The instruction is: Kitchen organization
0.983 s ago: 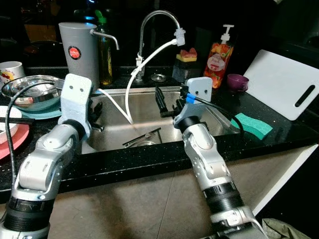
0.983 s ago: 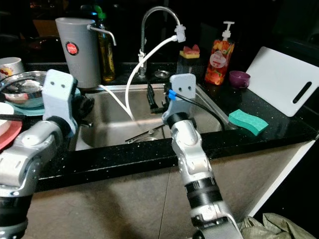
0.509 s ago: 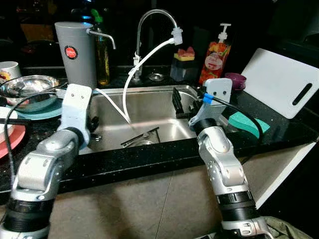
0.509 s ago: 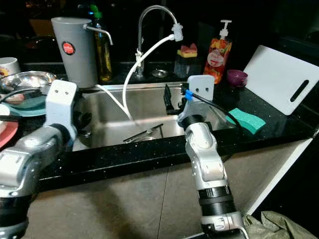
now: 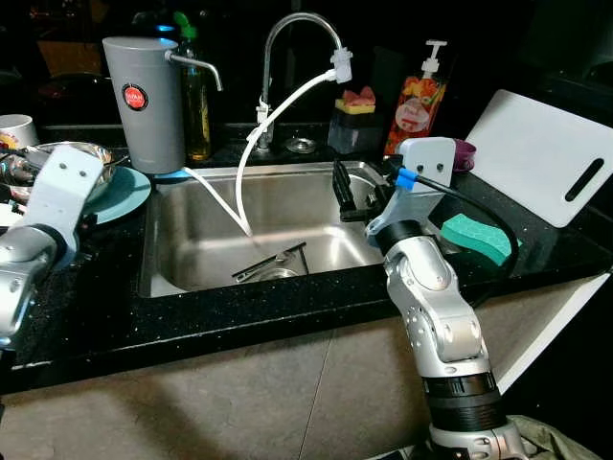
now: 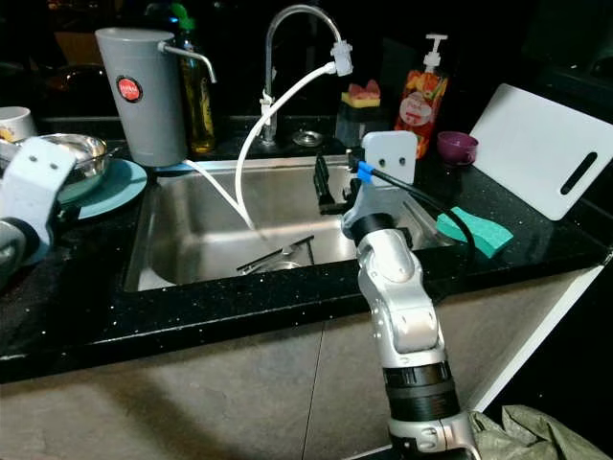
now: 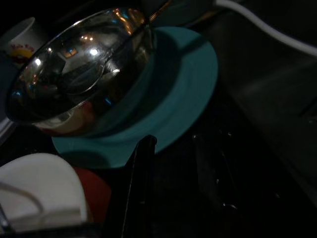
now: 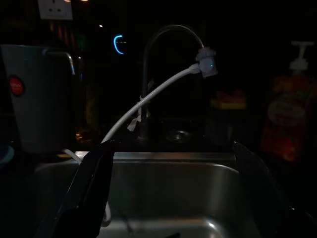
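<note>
Left gripper point(image 7: 171, 186): fingers apart, nothing held, aimed at dish stack | steel bowl point(image 7: 81, 69): seated on teal plate point(image 7: 185, 84), at 11 o'clock, left arm nearer | right gripper point(image 8: 171, 198): spread wide, held over sink point(image 5: 206, 249) | next: judged bowl pickup.

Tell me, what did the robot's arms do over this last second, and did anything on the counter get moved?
The left arm swung away from the sink toward the dishes on its left; its tool now hangs open before the teal plate and steel bowl. The right arm drifted toward the sink's right side, its tool open and empty. Nothing was picked up or put down. The plate, bowl, green sponge and cutting board stayed put.
</note>
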Robot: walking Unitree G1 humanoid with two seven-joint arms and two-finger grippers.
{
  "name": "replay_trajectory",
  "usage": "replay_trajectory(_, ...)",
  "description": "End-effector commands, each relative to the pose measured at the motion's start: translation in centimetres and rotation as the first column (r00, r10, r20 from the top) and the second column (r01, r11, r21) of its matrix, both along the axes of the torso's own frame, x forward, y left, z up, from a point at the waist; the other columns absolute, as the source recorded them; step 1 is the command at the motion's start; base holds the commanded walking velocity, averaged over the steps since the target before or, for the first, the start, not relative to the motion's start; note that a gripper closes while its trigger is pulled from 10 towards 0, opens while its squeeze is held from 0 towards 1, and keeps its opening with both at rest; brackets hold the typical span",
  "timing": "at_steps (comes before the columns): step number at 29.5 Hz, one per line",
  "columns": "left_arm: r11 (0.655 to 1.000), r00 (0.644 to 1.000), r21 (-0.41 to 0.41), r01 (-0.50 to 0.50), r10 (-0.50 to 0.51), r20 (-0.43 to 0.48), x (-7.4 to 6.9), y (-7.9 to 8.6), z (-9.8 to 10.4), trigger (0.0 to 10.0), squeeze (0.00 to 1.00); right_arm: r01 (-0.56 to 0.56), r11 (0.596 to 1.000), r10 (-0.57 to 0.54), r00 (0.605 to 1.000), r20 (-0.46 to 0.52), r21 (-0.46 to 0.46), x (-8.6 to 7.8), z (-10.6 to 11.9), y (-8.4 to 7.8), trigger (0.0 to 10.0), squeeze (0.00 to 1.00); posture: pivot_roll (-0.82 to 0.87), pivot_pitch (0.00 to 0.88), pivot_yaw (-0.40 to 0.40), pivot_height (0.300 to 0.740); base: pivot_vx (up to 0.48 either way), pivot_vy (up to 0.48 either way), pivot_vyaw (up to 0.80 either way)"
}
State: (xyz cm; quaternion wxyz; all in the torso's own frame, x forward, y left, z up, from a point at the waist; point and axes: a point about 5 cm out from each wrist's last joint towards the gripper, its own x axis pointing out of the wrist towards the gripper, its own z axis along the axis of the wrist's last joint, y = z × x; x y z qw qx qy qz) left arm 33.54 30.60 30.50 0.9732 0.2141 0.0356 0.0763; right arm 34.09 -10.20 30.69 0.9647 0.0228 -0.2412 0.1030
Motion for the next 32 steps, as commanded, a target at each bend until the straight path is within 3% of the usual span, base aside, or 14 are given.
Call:
replay_trajectory(1,1.000,0.999,0.014,-0.021,0.021,0.032,0.0,1.6,1.4,10.0,0.00,0.024,1.000,-0.024,1.000,0.007,0.003,-0.3,0.3,-0.4,10.0,0.00,0.14,0.111,-0.083,0.740,0.000,0.000,0.00)
replay_trajectory(6,0.999,0.999,0.032,-0.032,0.031,0.042,0.5,2.2,1.9,10.0,0.00,0.031,0.999,-0.031,1.000,0.000,0.012,-0.4,0.3,-0.5,10.0,0.00,0.14,0.105,-0.080,0.740,0.000,0.000,0.00)
replay_trajectory(7,0.999,0.998,0.031,-0.035,0.034,0.048,1.0,2.4,2.1,10.0,1.00,0.029,1.000,-0.029,1.000,0.001,0.012,-0.4,0.3,-0.5,10.0,0.00,0.14,0.105,-0.080,0.740,0.000,0.000,0.00)
replay_trajectory(13,0.999,0.999,0.031,-0.029,0.028,0.037,2.2,2.3,2.1,10.0,1.00,0.026,1.000,-0.026,1.000,0.001,0.009,-0.4,0.4,-0.5,10.0,0.00,0.15,0.102,-0.084,0.740,0.000,0.000,0.00)
replay_trajectory(14,0.999,0.999,0.032,-0.031,0.030,0.029,2.9,2.1,2.1,10.0,0.86,0.021,1.000,-0.021,1.000,0.006,0.008,-0.4,0.6,-0.4,10.0,0.00,0.14,0.103,-0.087,0.740,0.000,0.000,0.00)
replay_trajectory(15,0.999,0.999,0.032,-0.031,0.030,0.029,2.9,2.1,2.1,10.0,0.86,0.021,1.000,-0.021,1.000,0.006,0.008,-0.4,0.6,-0.4,10.0,0.00,0.14,0.103,-0.087,0.740,0.000,0.000,0.00)
replay_trajectory(16,0.999,0.999,0.037,-0.035,0.034,0.025,3.4,1.9,2.2,10.0,0.00,0.016,1.000,-0.016,1.000,0.013,0.006,-0.5,0.8,-0.3,10.0,0.00,0.14,0.105,-0.088,0.740,0.000,0.000,0.00)
replay_trajectory(24,0.993,0.999,0.103,-0.052,0.052,0.003,4.3,1.6,2.3,10.0,0.00,0.008,1.000,-0.008,0.999,0.048,-0.002,-1.0,2.0,-0.5,10.0,0.00,0.12,0.133,-0.069,0.740,0.000,0.000,0.00)
replay_trajectory(27,0.989,0.999,0.141,-0.052,0.054,-0.007,4.4,1.8,2.4,10.0,0.00,-0.058,0.998,0.059,0.994,0.089,-0.016,-1.9,3.1,-0.2,10.0,0.00,0.10,0.152,-0.053,0.740,0.000,0.000,0.00)
replay_trajectory(29,0.978,0.998,0.202,-0.051,0.055,-0.016,4.4,1.9,2.7,10.0,0.00,-0.185,0.980,0.193,0.974,0.123,-0.072,-3.4,3.8,1.1,10.0,0.00,0.08,0.177,-0.041,0.740,0.000,0.000,0.00)
replay_trajectory(32,0.967,0.998,0.249,-0.050,0.057,-0.022,4.5,1.9,2.9,10.0,0.00,-0.227,0.969,0.238,0.964,0.117,-0.096,-3.9,3.7,1.7,10.0,0.00,0.07,0.190,-0.039,0.740,0.000,0.000,0.00)
